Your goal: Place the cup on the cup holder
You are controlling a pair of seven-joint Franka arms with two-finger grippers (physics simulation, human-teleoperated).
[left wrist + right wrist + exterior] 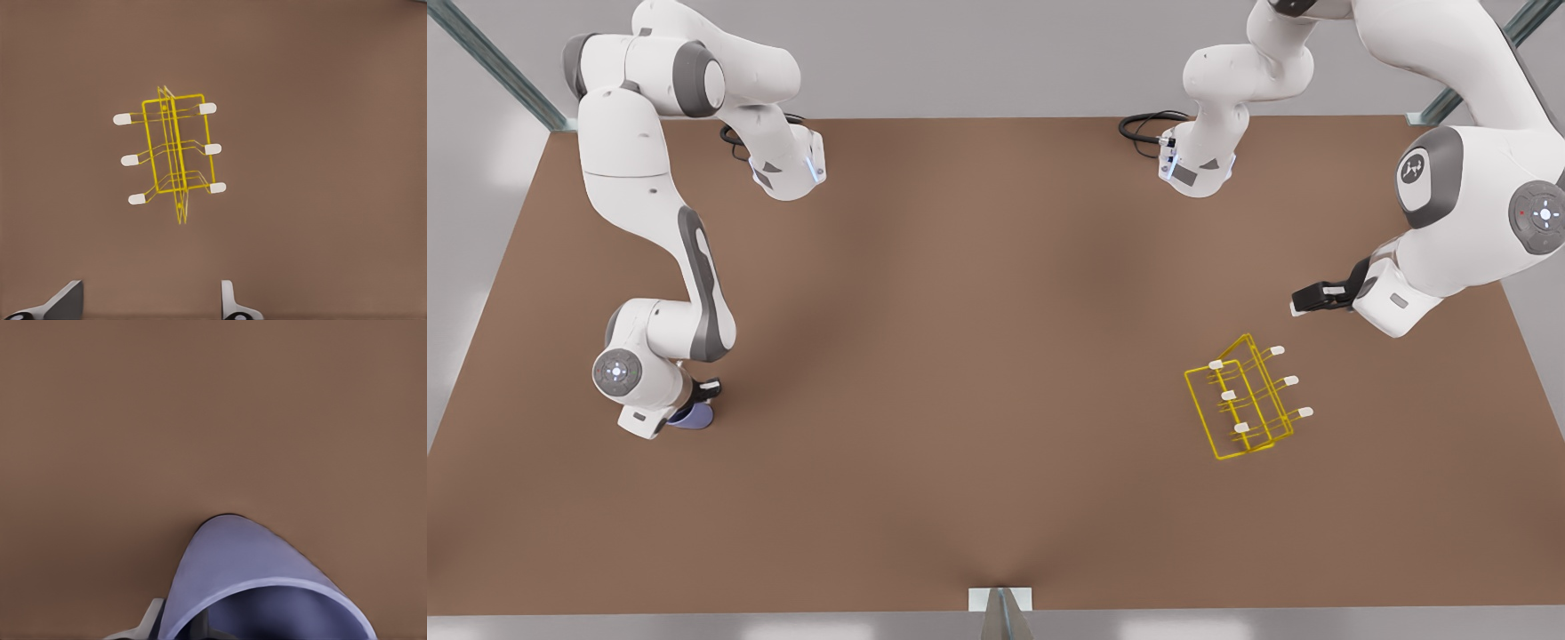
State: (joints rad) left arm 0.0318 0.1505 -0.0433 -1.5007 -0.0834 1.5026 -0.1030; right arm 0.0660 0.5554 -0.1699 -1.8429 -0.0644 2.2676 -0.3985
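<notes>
The lavender-blue cup (691, 416) stands on the table at the front view's left, mostly hidden under the arm. My right gripper (703, 397) is down on it. In the right wrist view the cup (253, 573) looms close, and the right gripper (177, 625) has one finger outside the cup wall and a dark one inside the rim, shut on the wall. The yellow wire cup holder (1240, 400) with white-capped prongs lies on the front view's right. My left gripper (1303, 302) hovers open beyond the cup holder (175, 150), its fingertips (67, 300) wide apart, nothing between them.
The brown table (978, 356) stretches bare between the cup and the holder. Both arm bases and black cables (1147, 129) sit along the far edge. A metal bracket (1000, 604) marks the near edge's middle.
</notes>
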